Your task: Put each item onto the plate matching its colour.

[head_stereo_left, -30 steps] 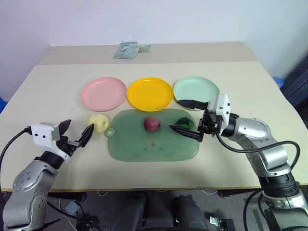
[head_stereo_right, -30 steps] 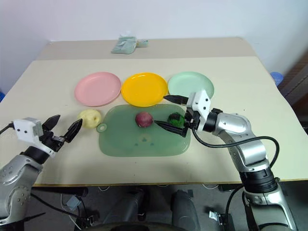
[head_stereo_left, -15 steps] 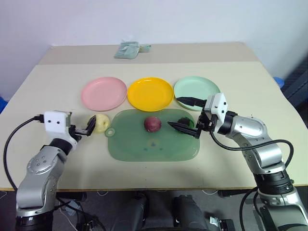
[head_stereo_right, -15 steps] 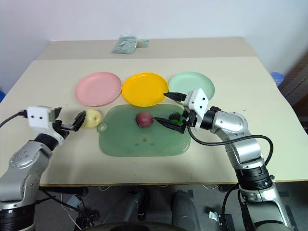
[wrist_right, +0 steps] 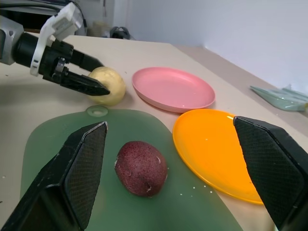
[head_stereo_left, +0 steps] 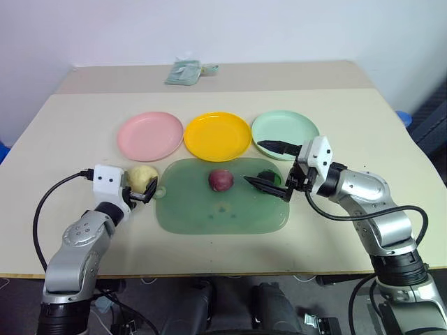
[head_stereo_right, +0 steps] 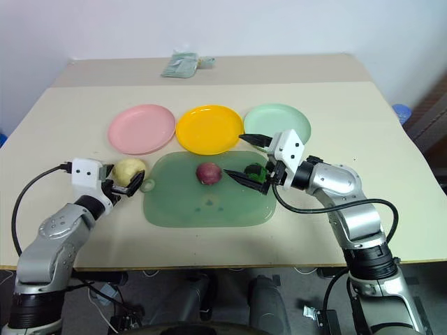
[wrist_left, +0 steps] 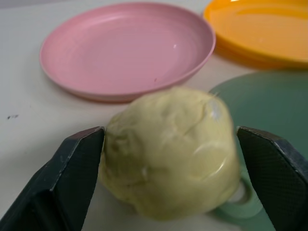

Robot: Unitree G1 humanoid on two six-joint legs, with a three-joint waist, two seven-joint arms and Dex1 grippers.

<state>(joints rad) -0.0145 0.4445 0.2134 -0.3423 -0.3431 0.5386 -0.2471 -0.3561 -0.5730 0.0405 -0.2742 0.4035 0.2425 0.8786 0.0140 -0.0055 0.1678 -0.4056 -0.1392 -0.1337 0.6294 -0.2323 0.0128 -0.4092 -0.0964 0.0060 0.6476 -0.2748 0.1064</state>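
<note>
Sitting between the half-spread fingers of the left claw (wrist_left: 168, 178), the pale yellow item (wrist_left: 168, 151).

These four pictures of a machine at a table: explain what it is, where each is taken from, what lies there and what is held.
It is a two-armed humanoid robot. Two pictures come from cameras in its head, looking down over the table; the other two from a camera on each wrist, looking along that arm's black fingers.

On the table sit a pink plate, a yellow plate and a mint green plate, with a green tray in front. A maroon toy food and a dark green one lie on the tray.

The left tool has its fingers on either side of the pale yellow toy food, on the table beside the tray. The right tool is open near the dark green one, holding nothing.
</note>
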